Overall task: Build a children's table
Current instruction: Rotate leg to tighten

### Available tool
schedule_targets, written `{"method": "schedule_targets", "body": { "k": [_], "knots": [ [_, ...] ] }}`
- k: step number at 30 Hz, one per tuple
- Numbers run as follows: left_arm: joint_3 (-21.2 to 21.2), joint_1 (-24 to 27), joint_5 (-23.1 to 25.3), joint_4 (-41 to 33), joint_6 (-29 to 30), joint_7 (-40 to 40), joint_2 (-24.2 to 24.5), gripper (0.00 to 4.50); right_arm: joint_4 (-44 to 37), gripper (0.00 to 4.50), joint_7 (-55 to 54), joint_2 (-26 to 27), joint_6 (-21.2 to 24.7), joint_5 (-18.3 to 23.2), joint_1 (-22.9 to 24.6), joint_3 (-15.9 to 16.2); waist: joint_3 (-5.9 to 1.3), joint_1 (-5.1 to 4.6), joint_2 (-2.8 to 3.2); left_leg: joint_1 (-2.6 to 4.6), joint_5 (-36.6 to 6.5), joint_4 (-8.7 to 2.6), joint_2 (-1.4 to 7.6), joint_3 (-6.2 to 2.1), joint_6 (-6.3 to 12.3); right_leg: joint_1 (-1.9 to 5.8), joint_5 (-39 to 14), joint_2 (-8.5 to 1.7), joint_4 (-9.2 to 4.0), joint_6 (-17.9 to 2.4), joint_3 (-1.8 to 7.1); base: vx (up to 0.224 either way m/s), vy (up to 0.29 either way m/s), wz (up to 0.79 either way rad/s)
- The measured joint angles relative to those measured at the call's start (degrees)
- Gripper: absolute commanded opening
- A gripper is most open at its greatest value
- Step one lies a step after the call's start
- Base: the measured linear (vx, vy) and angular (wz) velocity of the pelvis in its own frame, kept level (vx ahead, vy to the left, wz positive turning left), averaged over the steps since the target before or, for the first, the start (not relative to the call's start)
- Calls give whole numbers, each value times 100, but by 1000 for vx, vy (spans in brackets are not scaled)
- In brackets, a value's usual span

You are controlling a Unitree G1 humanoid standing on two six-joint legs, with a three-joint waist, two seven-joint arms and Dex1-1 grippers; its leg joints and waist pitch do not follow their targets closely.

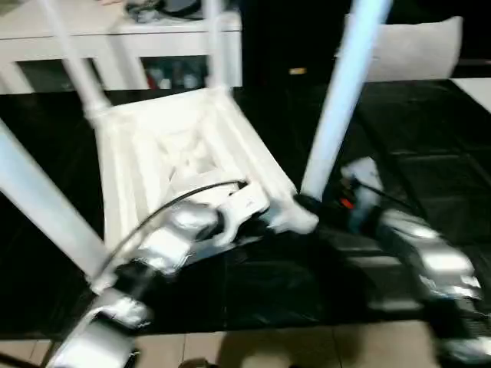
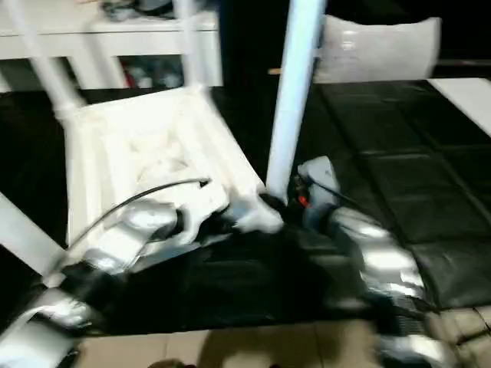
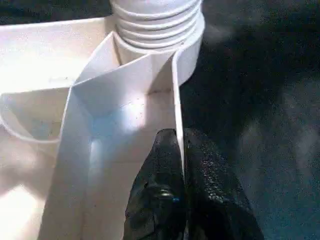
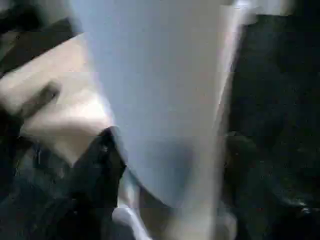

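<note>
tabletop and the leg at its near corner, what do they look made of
Tabletop: looks like white moulded plastic, smooth with a slight sheen; thin ribs cross its underside. Leg: a smooth, seamless white tube, probably plastic too, though its look leaves that open; ridged rings show at a corner socket.

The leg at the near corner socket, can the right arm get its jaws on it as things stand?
Probably yes. The right gripper already has that tapered leg between its black fingers, low down by the corner socket, with nothing between them. Whether the jaws are actually clamping it is unclear.
</note>
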Motion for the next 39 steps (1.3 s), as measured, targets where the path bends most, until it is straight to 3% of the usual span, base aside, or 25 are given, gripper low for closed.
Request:
{"method": "schedule_targets", "body": {
  "k": [8, 12, 18, 25, 31, 35, 39],
  "knots": [
    [-287, 32, -96, -45, -583, -1115, 558, 0, -125, 372, 1425, -627, -229, 35, 47, 459, 1, 145, -1, 8, -19, 29, -3, 8, -30, 6, -16, 0, 12, 27, 28, 0, 0, 0],
    [-405, 32, -141, -91, -782, -1577, 796, 0, -130, 340, 2209, -848, -161, 317, 45, 573, 4, 229, -12, 20, -18, 36, -3, 11, -31, 6, -17, 0, 34, 28, 33, 0, 0, 0],
    [-458, 27, -135, -94, -896, -1776, 853, 0, -131, 281, 2700, -951, 82, 495, 40, 675, 5, 250, -24, 23, -18, 50, -3, 13, -32, 10, -18, -2, 45, 30, 39, 0, 0, 0],
    [-456, 24, -151, -94, -915, -1866, 859, 0, -177, 221, 2861, -1007, 348, 632, 43, 683, 4, 262, -28, 23, -18, 50, -3, 13, -32, 13, -18, -2, 46, 31, 39, 0, 0, 0],
    [-407, 25, -242, -105, -678, -1849, 778, 0, -330, 203, 2720, -993, 618, 746, 132, 599, 4, 284, -26, 24, -18, 51, -3, 14, -33, 13, -19, -3, 48, 31, 40, 0, 0, 0],
    [-163, 21, -184, -108, -130, -1341, 660, 0, -383, 202, 1751, -536, 693, 536, 81, 440, 8, 178, -34, 48, 0, 49, -2, 13, -59, 20, -18, -2, 57, 31, 38, 0, 0, 0],
    [19, -40, -94, -41, 332, -659, 409, 0, -203, 198, 625, -76, 848, 257, -191, 305, 19, -103, -51, 53, 3, 56, 1, 10, -64, 25, -19, -2, 36, 31, 25, 0, 0, 0]
  ]
}}
